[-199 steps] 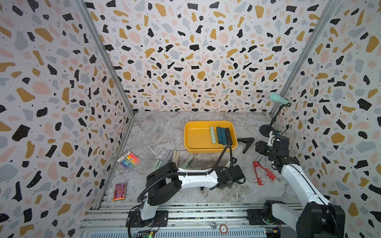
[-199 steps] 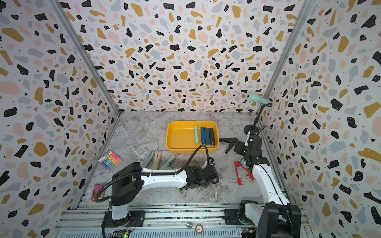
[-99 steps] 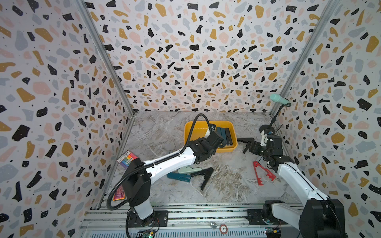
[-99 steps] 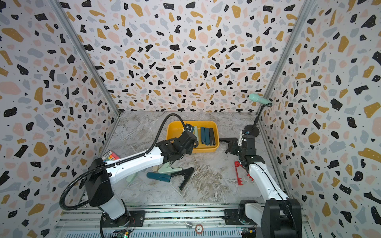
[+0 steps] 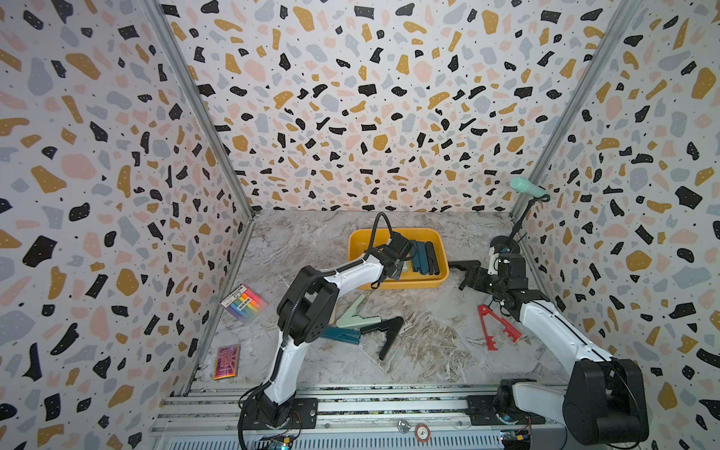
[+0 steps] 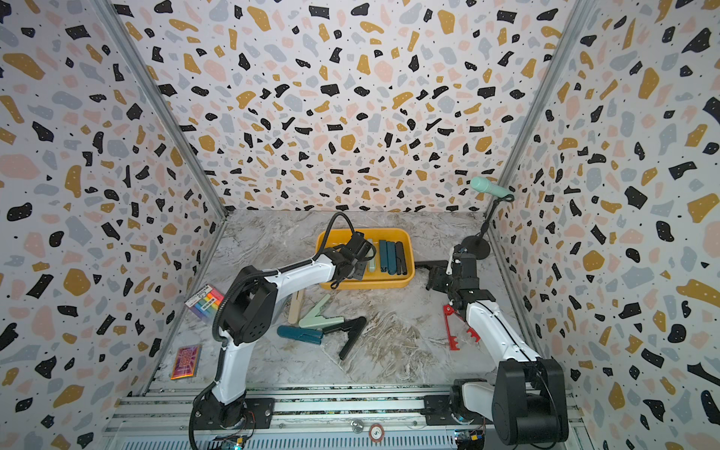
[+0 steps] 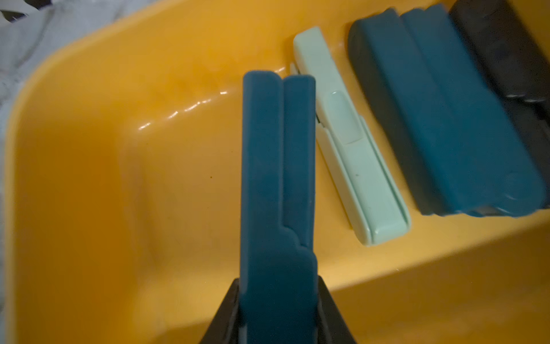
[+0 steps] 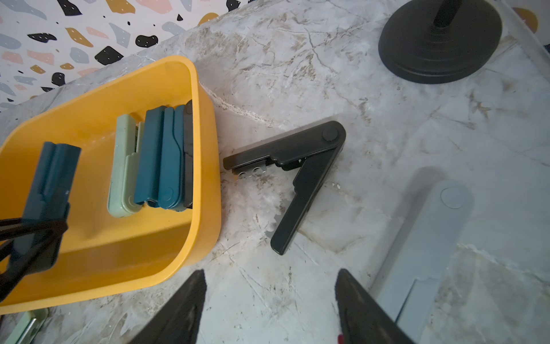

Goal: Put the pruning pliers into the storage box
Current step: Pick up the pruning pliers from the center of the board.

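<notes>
Box [image 5: 397, 286] holds perhaps four pliers [image 5: 422, 257]; left gripper [image 7: 278, 286] pinches teal pair [image 7: 276, 178] above; right gripper [image 8: 270, 274] spread; more loose, 3–7 o'clock.

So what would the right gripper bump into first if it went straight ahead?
The right gripper would probably meet the open black pliers on the table beside the yellow box, if it is low enough.

Glossy yellow plastic box [image 7: 89, 143] below the left gripper [image 7: 278, 287]; its teal pliers [image 7: 276, 178] matt (smooth plastic); table [image 8: 387, 89] marble-look.
</notes>
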### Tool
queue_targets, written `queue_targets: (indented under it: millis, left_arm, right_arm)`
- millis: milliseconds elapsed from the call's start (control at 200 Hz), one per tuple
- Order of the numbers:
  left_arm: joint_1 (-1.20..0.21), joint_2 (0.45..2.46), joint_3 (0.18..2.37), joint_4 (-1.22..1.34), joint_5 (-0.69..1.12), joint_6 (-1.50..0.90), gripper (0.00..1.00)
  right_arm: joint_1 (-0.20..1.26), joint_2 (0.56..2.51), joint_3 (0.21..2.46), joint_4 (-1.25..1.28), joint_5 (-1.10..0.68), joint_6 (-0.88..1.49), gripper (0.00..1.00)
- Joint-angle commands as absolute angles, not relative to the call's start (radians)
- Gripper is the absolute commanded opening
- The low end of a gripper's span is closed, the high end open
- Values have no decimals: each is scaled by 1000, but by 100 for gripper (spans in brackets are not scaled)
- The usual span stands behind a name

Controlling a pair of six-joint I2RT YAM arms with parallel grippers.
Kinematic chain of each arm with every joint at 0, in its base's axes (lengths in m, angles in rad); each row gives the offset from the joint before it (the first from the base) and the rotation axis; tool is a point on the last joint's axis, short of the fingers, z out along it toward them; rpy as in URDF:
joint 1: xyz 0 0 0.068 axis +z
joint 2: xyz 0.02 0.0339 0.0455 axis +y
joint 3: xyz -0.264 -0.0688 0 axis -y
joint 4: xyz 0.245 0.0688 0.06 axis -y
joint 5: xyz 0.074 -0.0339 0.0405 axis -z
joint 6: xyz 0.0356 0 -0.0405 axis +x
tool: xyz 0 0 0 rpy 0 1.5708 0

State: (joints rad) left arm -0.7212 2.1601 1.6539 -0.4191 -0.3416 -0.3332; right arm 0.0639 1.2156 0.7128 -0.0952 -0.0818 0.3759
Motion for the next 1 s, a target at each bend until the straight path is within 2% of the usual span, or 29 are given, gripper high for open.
queue_targets:
  millis: [0,115,310,415,476,576,736,961,996]
  left_arm:
    - [-706,2195,1716,-407,-286,-313,30]
    - [-692,2241,1734,-409,-273,-313,34]
    - [-675,2276,1744,-411,-248,-315,51]
    - [-667,2277,1741,-409,-246,-317,51]
    - [-663,2272,1736,-405,-241,-318,48]
    - [-658,2259,1724,-388,-237,-318,33]
    - [-650,2254,1720,-380,-234,-317,0]
    - [-646,2245,1719,-376,-214,-344,0]
    - [-646,2247,1723,-378,-206,-349,4]
  right_arm:
    - [68,1223,755,-88,-57,376,70]
    - [68,1239,759,-86,-52,376,70]
    - [68,1268,770,-89,-49,376,70]
    - [68,1278,774,-88,-48,377,70]
    - [68,1282,775,-87,-46,377,70]
    - [68,1285,773,-86,-44,377,70]
    - [68,1287,768,-87,-43,376,70]
    - [69,1287,761,-83,-36,373,71]
    - [68,1287,761,-84,-37,371,71]
